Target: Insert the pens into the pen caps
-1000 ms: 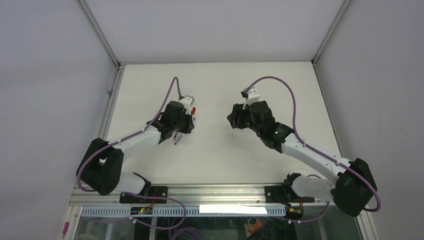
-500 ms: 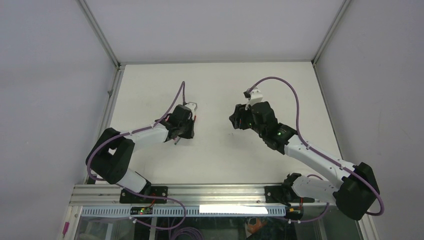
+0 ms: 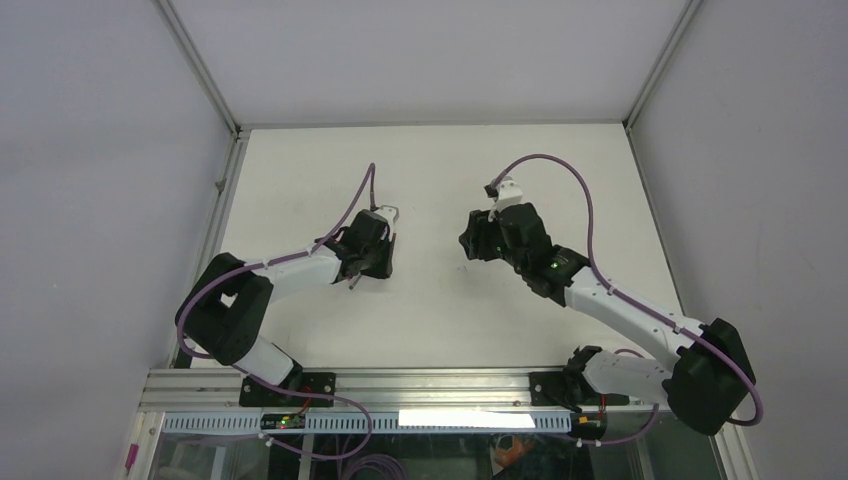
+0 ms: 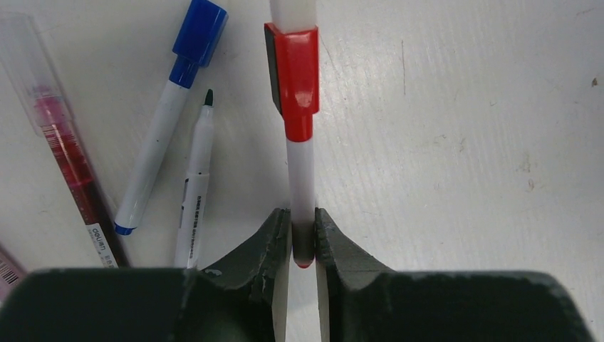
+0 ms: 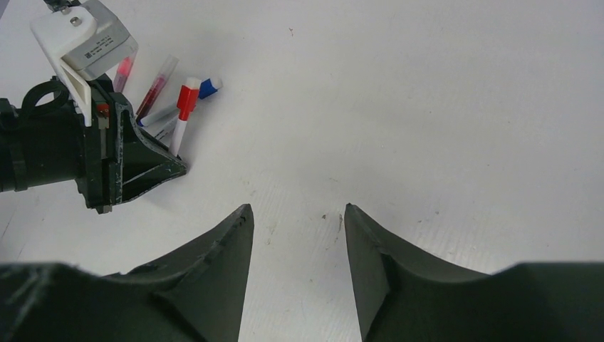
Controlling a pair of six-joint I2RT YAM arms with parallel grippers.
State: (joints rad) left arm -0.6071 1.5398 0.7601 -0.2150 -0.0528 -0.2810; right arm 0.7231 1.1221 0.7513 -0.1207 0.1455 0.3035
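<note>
Just to the left of the left gripper (image 4: 303, 217), four other pens lie loose on the white table (image 4: 463, 142), clear of its fingers (image 4: 274, 239). Nearest is a white uncapped pen with a dark tip (image 4: 195, 192), beside it a white marker with a blue cap (image 4: 151, 157), then a clear-barrelled red pen under a transparent cap (image 4: 70, 157), and furthest out a pink pen. The right gripper (image 5: 298, 210) hovers over the table well to the right of that cluster, its fingers (image 5: 214, 271) spread wide apart and gripping nothing. The table is matt white with faint scuffs and dark specks. It is enclosed by plain grey walls (image 3: 90, 150) and aluminium framing (image 3: 430, 382), and purple cables (image 3: 575, 180) loop over both arms. The white pen with a red cap (image 4: 302, 171) is tilted with its cap end raised off the table and points straight away from the left gripper. Its cap, which has a dark clip along one side, is at the far end, and its red-tipped tail is tucked between the fingers. Those fingers sit close on either side of the tail, but whether they pinch it or only flank it cannot be told.
</note>
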